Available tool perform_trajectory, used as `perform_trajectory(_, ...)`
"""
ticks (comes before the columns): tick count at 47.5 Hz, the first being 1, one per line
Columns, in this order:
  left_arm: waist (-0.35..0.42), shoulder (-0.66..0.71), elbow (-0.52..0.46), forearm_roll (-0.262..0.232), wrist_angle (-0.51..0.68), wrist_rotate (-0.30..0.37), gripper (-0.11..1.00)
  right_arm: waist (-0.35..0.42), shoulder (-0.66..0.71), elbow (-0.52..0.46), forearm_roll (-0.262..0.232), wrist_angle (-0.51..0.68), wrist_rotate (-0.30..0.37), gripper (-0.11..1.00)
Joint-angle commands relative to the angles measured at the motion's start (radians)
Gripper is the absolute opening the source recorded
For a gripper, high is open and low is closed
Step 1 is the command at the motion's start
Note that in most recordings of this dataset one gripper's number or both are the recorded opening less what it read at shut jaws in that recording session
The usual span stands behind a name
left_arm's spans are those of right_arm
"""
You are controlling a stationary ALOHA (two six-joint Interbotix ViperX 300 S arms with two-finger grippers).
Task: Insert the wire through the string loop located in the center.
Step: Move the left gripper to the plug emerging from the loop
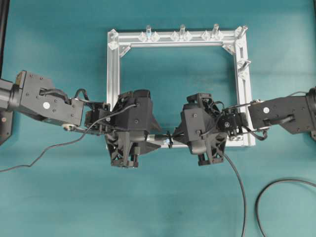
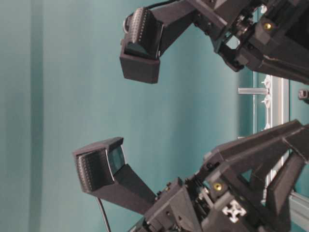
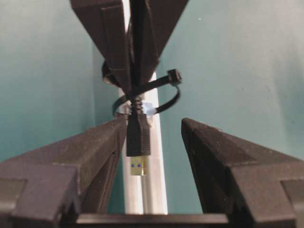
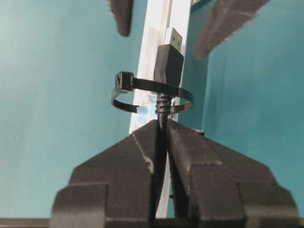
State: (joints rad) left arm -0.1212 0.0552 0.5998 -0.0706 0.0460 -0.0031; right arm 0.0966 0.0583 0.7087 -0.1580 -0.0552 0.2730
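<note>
Wire (image 4: 168, 64) thru string loop (image 4: 152, 95), right claw (image 4: 161, 137) clamping it; left claw (image 3: 154, 137) spread wide.

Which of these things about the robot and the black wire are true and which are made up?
1. The right gripper pinches the wire. True.
2. The left gripper is squeezed shut. False: its jaws are apart, with the plug between them.
3. The plug has poked through the string loop. True.
4. The loop sits on a wooden bar. False: it sits on the silver metal frame.
</note>
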Motion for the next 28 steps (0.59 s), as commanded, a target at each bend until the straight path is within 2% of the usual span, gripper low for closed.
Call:
perform_trajectory(1,-0.006,-0.002,-0.012,0.003,-0.005,-0.003,0.58,-0.002,-0.014,-0.023,-0.002,-0.008,-0.003,0.07)
perform_trajectory(14,-0.009,0.071,-0.029,0.003,-0.011,0.0,0.59,-0.002,-0.014,-0.041,-0.002,-0.005,-0.003,0.07)
perform_trajectory(28,-0.008,0.075,-0.006,0.006,-0.009,0.008,0.62,-0.002,-0.014,-0.041,-0.002,-0.003,-0.003,0.07)
